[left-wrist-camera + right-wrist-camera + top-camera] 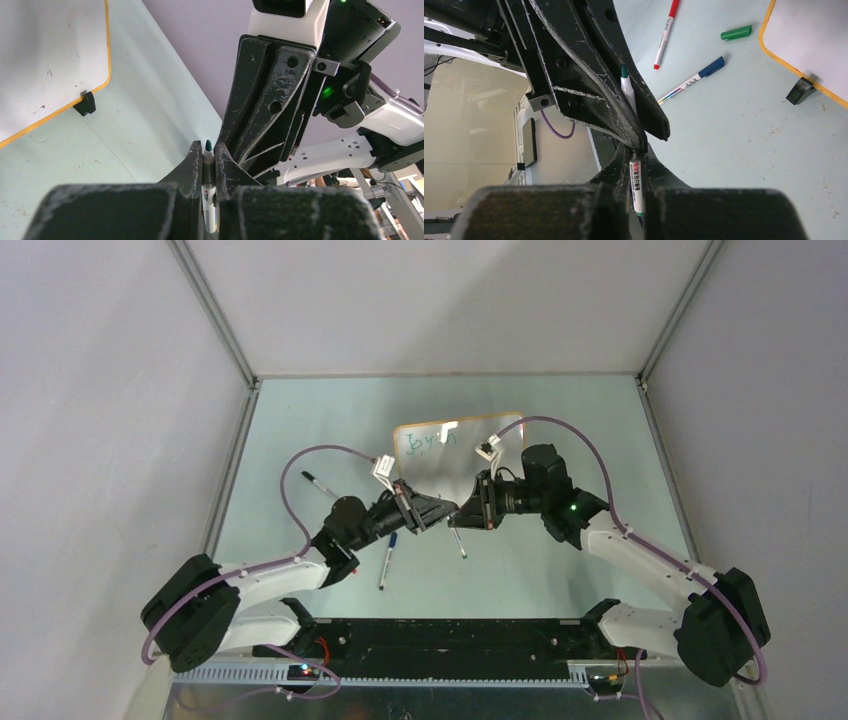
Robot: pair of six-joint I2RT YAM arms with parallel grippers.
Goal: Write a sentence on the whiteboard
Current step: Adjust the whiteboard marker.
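On the table lie a red marker (665, 35), a blue marker (691, 80) and a green cap (736, 33), between 12 and 2 o'clock from the right gripper (638, 155) in its wrist view. That gripper and the left gripper (208, 155) meet tip to tip, both pinching the same green marker (209, 200). In the top view they cover the near edge of the whiteboard (450, 460), at 12 o'clock from them. It is white and orange-framed, with a black clip foot (86, 103). The sentence (425, 440), green, sits at its upper left, too small to read.
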